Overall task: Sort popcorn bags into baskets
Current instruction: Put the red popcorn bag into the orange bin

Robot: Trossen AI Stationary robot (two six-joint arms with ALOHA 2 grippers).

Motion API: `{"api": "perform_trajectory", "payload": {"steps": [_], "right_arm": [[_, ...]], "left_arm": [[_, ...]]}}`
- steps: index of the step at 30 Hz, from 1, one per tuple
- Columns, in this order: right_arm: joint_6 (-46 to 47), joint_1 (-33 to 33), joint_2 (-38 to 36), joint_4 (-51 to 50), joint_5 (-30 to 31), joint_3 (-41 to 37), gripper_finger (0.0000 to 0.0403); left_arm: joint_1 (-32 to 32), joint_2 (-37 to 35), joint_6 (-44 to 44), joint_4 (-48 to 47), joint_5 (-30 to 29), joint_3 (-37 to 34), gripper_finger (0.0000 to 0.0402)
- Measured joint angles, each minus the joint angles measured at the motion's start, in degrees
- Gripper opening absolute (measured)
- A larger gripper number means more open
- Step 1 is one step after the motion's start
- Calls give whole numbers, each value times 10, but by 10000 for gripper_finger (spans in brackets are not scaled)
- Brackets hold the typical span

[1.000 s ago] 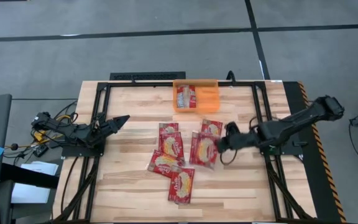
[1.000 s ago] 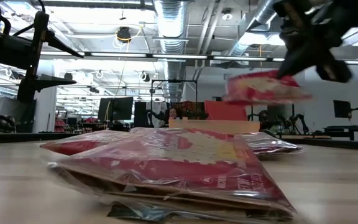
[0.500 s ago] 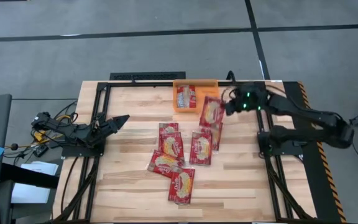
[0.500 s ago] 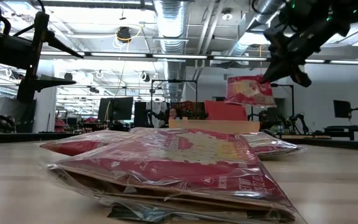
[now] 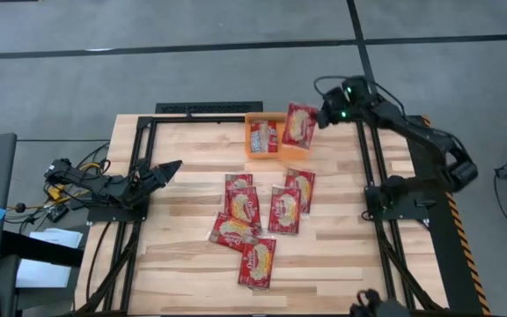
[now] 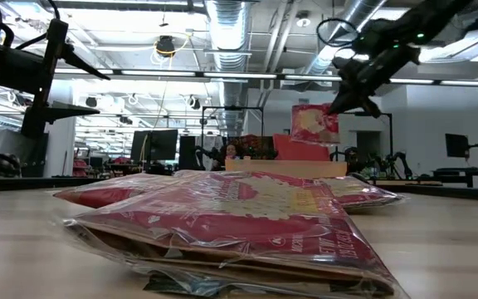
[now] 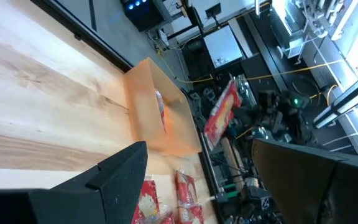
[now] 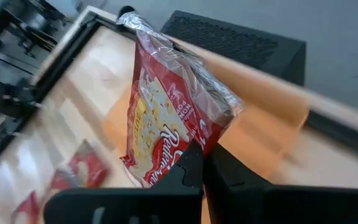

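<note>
Packet in the air: one red popcorn bag [image 5: 298, 125] hung off the table, over the right half of the basket, its far end pinched by the right gripper; in the low view it [image 6: 314, 124] showed tilted above the basket's rim.
Basket: the orange basket [image 5: 291, 150] sat at the table's 12 o'clock edge; another packet [image 5: 261, 136] lay in its left half.
Loose packets: six more lay flat near the table's middle, at 6 o'clock from the basket. Two sat side by side nearest it [image 5: 300, 186] and [image 5: 238, 185], two below them [image 5: 284, 210] and [image 5: 245, 208], one at 8 o'clock from those [image 5: 231, 230], and the last toward the 6 o'clock edge [image 5: 257, 261]. Several overlapped or touched.
Right gripper: the right gripper [image 5: 322, 114] was at 3 o'clock of the held bag, clamped narrow on its edge; the wrist view showed the dark fingers [image 8: 188, 167] closed on the packet [image 8: 169, 118].
Left gripper: the left gripper [image 5: 171, 168] rested at the table's 9 o'clock side, well apart from every packet, fingers spread wide in its wrist view.
Table: pale wood [image 5: 183, 264] with a black frame.
</note>
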Motion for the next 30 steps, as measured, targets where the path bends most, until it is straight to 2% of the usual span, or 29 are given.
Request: {"api": "perform_trajectory", "payload": {"steps": [5,8,15,21,24,30], "right_arm": [[-68,-8,92,-65,0,97,9],[-93,-8,136,-94,0,130,8],[-96,1,204,-97,1,144,20],[-97,4,232,-96,18,144,21],[-98,3,238,-101,18,144,43],[-97,3,241,-99,26,144,134]], "left_arm": [[0,0,3,0,0,0,279],[0,0,6,-1,-1,0,279],[0,0,19,-1,-3,0,279],[0,0,19,-2,-8,0,279],[0,0,19,-2,-9,0,279],[0,0,20,-2,-9,0,279]]}}
